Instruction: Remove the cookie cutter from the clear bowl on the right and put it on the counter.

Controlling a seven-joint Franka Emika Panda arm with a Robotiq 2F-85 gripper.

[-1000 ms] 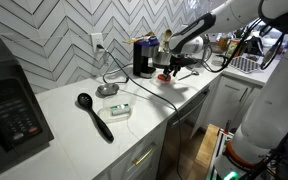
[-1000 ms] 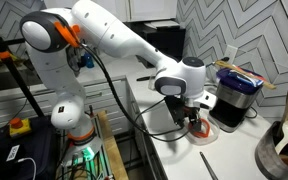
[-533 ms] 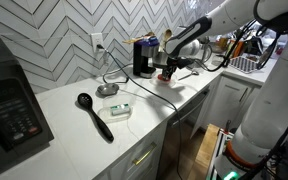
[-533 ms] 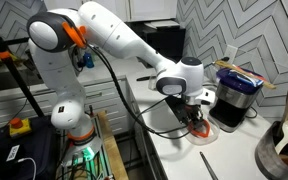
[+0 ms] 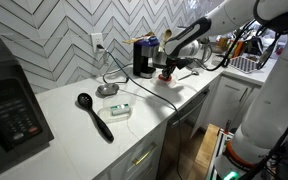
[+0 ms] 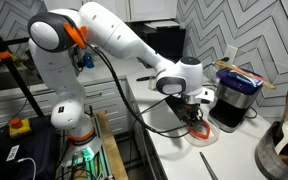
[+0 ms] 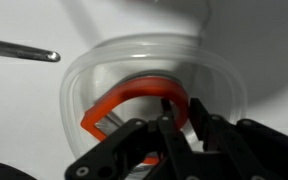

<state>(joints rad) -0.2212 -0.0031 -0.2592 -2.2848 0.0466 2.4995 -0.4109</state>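
Note:
In the wrist view the red cookie cutter (image 7: 134,95) lies as a curved band inside the clear bowl (image 7: 79,90). My gripper (image 7: 182,118) reaches down into the bowl, its two black fingers still closing on either side of the red rim. In both exterior views the gripper (image 5: 165,70) (image 6: 192,112) points down at the bowl on the white counter (image 5: 74,125), just in front of a black appliance; a bit of red (image 5: 164,75) shows under the fingers. Part of the bowl is hidden by the hand there.
A black ladle (image 5: 94,115) and a second clear bowl holding green and white (image 5: 120,110) lie mid-counter. A black appliance (image 5: 142,55) stands close behind the gripper, a microwave (image 5: 9,110) at the far end. A metal rod (image 7: 24,48) lies beside the bowl.
The jaws have gone from wide apart to nearly closed around the cutter's red rim. The hand has dipped slightly into the bowl; the arm otherwise holds its place.

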